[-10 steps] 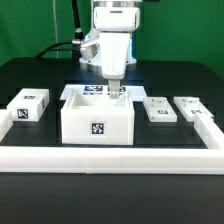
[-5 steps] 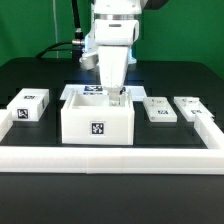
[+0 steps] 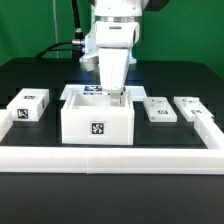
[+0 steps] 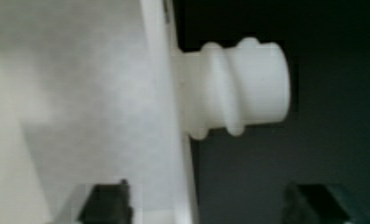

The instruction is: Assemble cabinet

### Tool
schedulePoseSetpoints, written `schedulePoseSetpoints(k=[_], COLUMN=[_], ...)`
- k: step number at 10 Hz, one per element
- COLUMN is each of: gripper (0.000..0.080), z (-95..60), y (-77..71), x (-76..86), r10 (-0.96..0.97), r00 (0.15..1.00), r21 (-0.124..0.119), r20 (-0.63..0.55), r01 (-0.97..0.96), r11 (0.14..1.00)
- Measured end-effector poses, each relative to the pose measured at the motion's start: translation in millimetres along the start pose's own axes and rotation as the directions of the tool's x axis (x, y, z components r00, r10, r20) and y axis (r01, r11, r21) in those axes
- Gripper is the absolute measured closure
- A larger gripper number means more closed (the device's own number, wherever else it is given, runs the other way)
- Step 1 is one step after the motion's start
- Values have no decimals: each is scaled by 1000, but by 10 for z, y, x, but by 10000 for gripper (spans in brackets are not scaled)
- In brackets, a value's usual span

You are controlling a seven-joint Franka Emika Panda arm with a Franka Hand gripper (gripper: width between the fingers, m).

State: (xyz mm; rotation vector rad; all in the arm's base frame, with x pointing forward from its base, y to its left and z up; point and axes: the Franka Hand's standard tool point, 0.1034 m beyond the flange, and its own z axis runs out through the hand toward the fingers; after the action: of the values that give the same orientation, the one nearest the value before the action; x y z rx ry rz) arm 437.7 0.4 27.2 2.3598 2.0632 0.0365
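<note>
Cabinet stands mid-worktop, open side up, w/ a black-and-white square tag on its front wall; similar tags on the small white block and the flat panels to either side of it, patterns only. Worktop is black, backdrop green; a white rail runs along the front. Gripper hangs at the cabinet's far rim, fingers half open and closing, holding nothing.
</note>
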Motion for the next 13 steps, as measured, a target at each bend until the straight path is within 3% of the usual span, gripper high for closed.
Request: schedulePoseSetpoints(k=[1,3,9,10,13], gripper=[724,764,764,764,764], z=[0,1,0,-34,-20], y=[0,-2,2,89,199], x=[-2,-7,-9,-5,155], r10=[0,3,-11,-88,-121], r00=[1000,1000,1000,996,993], r21=[0,1,3,15,12], r20=[0,0,2,12,6], r01=[0,-3,11,88,120], r11=[1000,1000,1000,996,993])
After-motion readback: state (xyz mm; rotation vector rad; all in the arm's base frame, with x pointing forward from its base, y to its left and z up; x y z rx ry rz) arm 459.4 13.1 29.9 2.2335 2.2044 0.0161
